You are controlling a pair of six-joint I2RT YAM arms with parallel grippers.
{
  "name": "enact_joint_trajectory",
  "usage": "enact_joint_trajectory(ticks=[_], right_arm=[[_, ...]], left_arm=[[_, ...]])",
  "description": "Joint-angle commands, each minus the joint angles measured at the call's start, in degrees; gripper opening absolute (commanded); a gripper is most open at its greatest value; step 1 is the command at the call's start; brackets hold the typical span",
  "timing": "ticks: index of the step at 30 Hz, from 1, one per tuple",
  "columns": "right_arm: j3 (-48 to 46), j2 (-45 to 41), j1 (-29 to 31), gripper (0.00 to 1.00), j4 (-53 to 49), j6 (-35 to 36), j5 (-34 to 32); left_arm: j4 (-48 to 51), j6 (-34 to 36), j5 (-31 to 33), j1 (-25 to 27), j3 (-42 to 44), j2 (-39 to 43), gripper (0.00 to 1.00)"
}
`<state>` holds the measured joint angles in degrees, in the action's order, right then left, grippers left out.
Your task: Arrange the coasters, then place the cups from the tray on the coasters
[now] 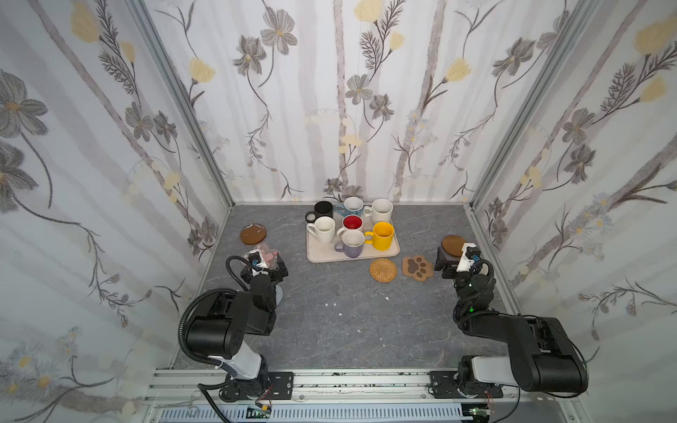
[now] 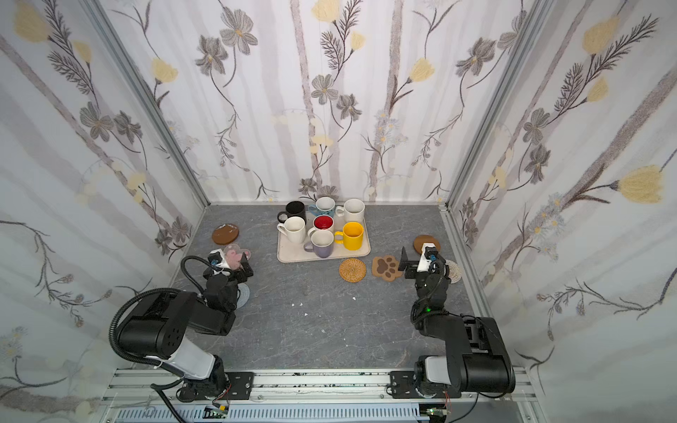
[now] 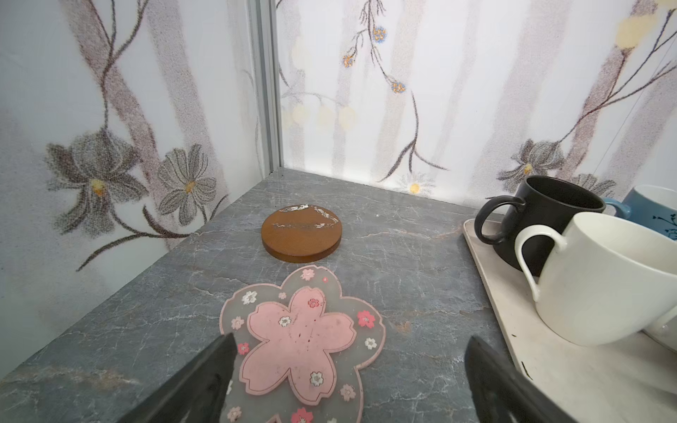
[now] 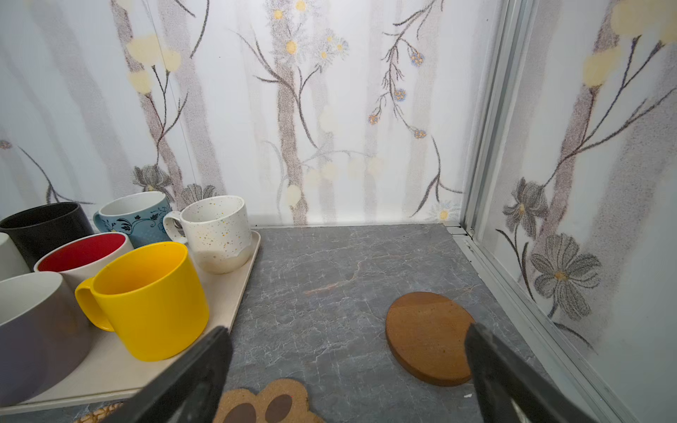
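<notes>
Seven cups stand on the cream tray (image 1: 318,257): black (image 1: 323,210), blue-patterned (image 1: 352,207), speckled white (image 1: 381,211), white (image 1: 324,229), red-inside (image 1: 352,222), yellow (image 1: 383,236) and lavender (image 1: 352,243). Coasters lie around it. On the left are a brown disc (image 1: 253,234), a pink blossom (image 3: 300,340) and a grey-blue round (image 2: 244,295) half under the left arm. On the right are a rattan round (image 1: 383,270), a paw (image 1: 417,268), a brown disc (image 4: 426,335) and a white woven round (image 2: 454,271). My left gripper (image 3: 350,337) hangs open over the blossom. My right gripper (image 4: 350,329) is open beside the right disc.
Floral fabric walls and metal posts close in the grey marbled table (image 1: 348,329) on three sides. Small white crumbs (image 1: 333,304) lie mid-table. The arm bases sit on a rail (image 1: 366,381) at the front edge.
</notes>
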<state>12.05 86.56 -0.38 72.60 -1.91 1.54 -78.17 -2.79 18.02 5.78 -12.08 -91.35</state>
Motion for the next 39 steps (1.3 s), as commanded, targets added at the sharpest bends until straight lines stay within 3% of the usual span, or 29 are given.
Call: enact_joint_trajectory(ticks=[1,31,39], right_arm=[[0.0,-0.1,0.0,1.00,1.4,0.2,-0.1],[0.1,-0.1,0.1,1.00,1.4,0.4,0.0],[-1.2,-0.3,3.0,1.00,3.3,1.4,-8.3]], left_arm=[[-2.8,0.3,0.8,-0.1,0.0,-0.1,1.00],[-2.0,0.1,-0.3,-0.5,-0.4,0.0,1.00],[-3.2,1.1,0.4,0.6,0.5,0.1,1.00]])
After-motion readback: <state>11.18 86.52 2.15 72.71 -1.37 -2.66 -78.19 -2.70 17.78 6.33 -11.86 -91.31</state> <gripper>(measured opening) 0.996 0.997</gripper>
